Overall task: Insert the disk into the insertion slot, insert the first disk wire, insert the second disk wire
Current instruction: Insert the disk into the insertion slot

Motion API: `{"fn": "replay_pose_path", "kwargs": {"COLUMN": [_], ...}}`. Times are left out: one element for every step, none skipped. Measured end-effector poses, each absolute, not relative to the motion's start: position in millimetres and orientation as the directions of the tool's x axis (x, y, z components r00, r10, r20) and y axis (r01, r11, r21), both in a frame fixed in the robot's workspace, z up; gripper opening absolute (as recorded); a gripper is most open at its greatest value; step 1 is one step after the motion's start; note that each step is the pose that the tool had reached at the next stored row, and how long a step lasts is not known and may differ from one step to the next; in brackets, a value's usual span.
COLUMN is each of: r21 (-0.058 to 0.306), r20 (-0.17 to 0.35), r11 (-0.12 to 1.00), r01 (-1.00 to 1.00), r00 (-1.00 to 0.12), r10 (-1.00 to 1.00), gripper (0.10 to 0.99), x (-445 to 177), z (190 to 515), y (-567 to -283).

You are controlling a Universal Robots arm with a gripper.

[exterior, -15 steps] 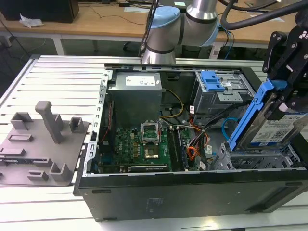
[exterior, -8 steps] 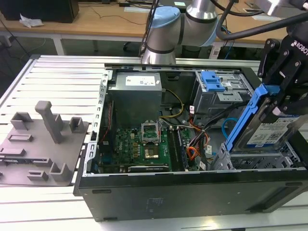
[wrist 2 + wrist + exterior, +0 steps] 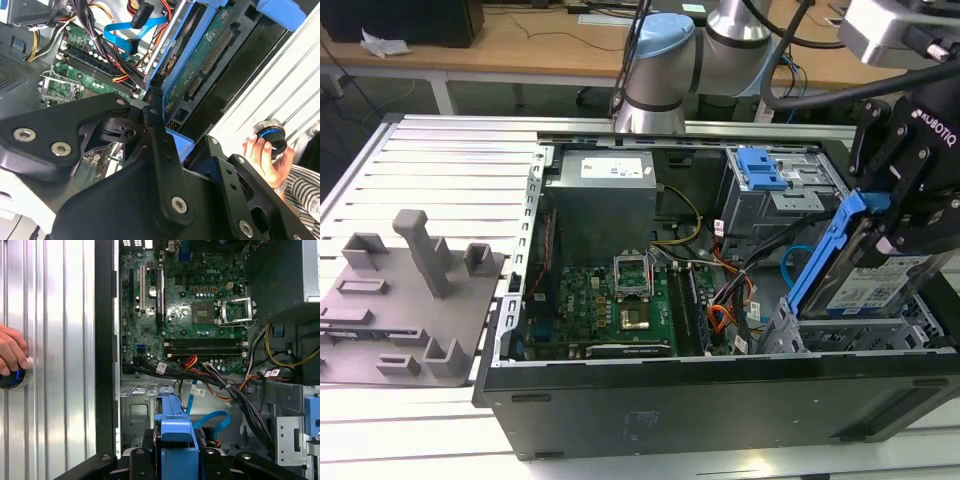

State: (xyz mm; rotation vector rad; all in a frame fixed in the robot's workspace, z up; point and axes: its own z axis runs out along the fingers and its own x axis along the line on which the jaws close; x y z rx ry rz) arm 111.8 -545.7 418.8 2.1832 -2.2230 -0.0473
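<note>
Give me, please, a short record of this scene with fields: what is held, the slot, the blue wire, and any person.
held: disk, with the jaws shut on its upper end
disk pose: tilted steeply, not lying flat
slot: slot is under the disk's lower end, at the exterior view's right of the case
wire: light-blue wire loops inside the case, apart from the disk
person: hand rests on a round knob outside the case
</note>
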Motion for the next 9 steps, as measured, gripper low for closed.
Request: {"fn": "replay_pose_path", "kwargs": {"r21": [0.039,0.039,0.039,0.039,0.039,0.039,0.039,0.039,0.039], "r20": [-0.003,-0.003,-0.003,-0.003,-0.003,-0.003,-0.003,-0.003,-0.003], "r11": [0.018,0.018,0.018,0.018,0.018,0.018,0.018,0.018,0.018], "r01": [-0.999,-0.999,-0.999,-0.999,-0.999,-0.999,-0.999,-0.999,-0.999], "r00": [-0.018,-0.018,-0.018,-0.018,-0.018,-0.018,-0.018,-0.018,-0.018], "r10": [-1.0,-1.0,-1.0,-1.0,-1.0,-1.0,-1.0,-1.0,-1.0], "gripper": [0.369,0.369,0.369,0.369,0.369,0.369,0.369,0.369,0.369], "x": [112,112,112,112,112,112,112,112,112], "z": [418,417,416,416,414,412,411,410,407], "y": [-546,-546,-546,-546,-546,-546,-546,-546,-546]}}
